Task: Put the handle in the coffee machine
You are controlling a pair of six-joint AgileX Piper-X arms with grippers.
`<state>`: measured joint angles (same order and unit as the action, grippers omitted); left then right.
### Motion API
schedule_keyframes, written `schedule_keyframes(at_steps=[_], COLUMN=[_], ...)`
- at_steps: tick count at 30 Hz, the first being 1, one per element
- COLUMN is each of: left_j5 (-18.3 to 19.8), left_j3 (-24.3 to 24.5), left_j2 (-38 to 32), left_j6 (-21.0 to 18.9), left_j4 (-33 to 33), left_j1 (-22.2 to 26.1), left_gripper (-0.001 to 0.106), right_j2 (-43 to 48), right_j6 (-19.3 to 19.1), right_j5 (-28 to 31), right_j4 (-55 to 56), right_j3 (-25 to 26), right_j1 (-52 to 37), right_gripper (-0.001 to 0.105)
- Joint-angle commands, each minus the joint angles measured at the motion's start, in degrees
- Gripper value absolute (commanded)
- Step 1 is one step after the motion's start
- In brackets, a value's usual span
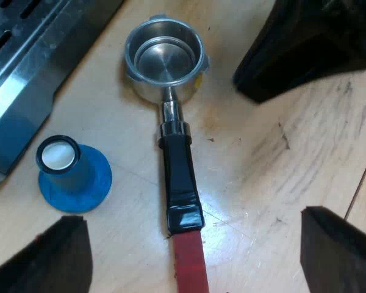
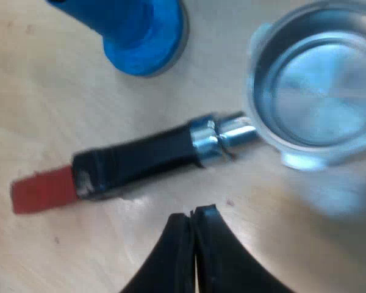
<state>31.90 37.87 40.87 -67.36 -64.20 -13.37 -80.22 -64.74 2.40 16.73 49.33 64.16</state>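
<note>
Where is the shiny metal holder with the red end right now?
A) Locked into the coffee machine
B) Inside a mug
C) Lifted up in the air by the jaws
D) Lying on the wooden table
D: the metal holder lies flat on the wooden table, next to the blue tamper, with its cup end facing up and nothing gripping its handle.

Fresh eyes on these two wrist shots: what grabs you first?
The metal holder lies loose on the wooden table, cup empty and facing up, its dark handle ending in red. A blue tamper stands beside it, close to the coffee machine and its metal base. The left gripper is open above the handle near the red end, and the right gripper is shut just short of the dark grip.
</note>
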Motion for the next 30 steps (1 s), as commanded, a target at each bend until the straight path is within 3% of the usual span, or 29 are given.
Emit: schedule_keyframes(at_steps=[1, 3, 5, 6, 8, 10, 11, 18, 25, 30], left_j5=[-0.34, -0.34, -0.34, -0.34, -0.34, -0.34, -0.34, -0.34, -0.34, -0.34], left_j3=[0.43, 0.43, 0.43, 0.43, 0.43, 0.43, 0.43, 0.43, 0.43, 0.43], left_j2=[-0.45, -0.45, -0.45, -0.45, -0.45, -0.45, -0.45, -0.45, -0.45, -0.45], left_j6=[-0.44, -0.44, -0.44, -0.44, -0.44, -0.44, -0.44, 0.19, 3.91, 4.09], left_j4=[-0.29, -0.29, -0.29, -0.29, -0.29, -0.29, -0.29, -1.19, -6.69, -6.30], left_j1=[0.03, 0.03, 0.03, 0.03, 0.03, 0.03, 0.03, 0.03, 0.03, 0.03], left_gripper=[0.072, 0.072, 0.072, 0.072, 0.072, 0.072, 0.072, 0.072, 0.072, 0.073], right_j2=[4.65, 6.79, 9.82, 10.57, 12.71, 15.13, 16.44, 22.35, 23.49, 23.49], right_j6=[-4.07, -4.07, -4.07, -4.07, -4.07, -4.49, -4.90, -8.58, -16.66, -17.80], right_j5=[1.44, 1.95, 1.95, 1.95, 1.57, 1.21, 1.22, 1.64, 5.23, 6.82], right_j4=[3.79, 5.03, 6.77, 7.58, 9.32, 10.79, 11.75, 15.71, 25.61, 25.42], right_j3=[-0.14, -0.14, -0.14, -0.14, -0.14, -0.14, -0.14, 0.08, 4.75, 5.84], right_j1=[0.17, 0.17, 0.17, 0.17, 0.17, 0.17, 0.17, 0.17, 0.17, 0.17], right_gripper=[0.000, 0.005, 0.023, 0.028, 0.054, 0.074, 0.079, 0.080, 0.080, 0.080])
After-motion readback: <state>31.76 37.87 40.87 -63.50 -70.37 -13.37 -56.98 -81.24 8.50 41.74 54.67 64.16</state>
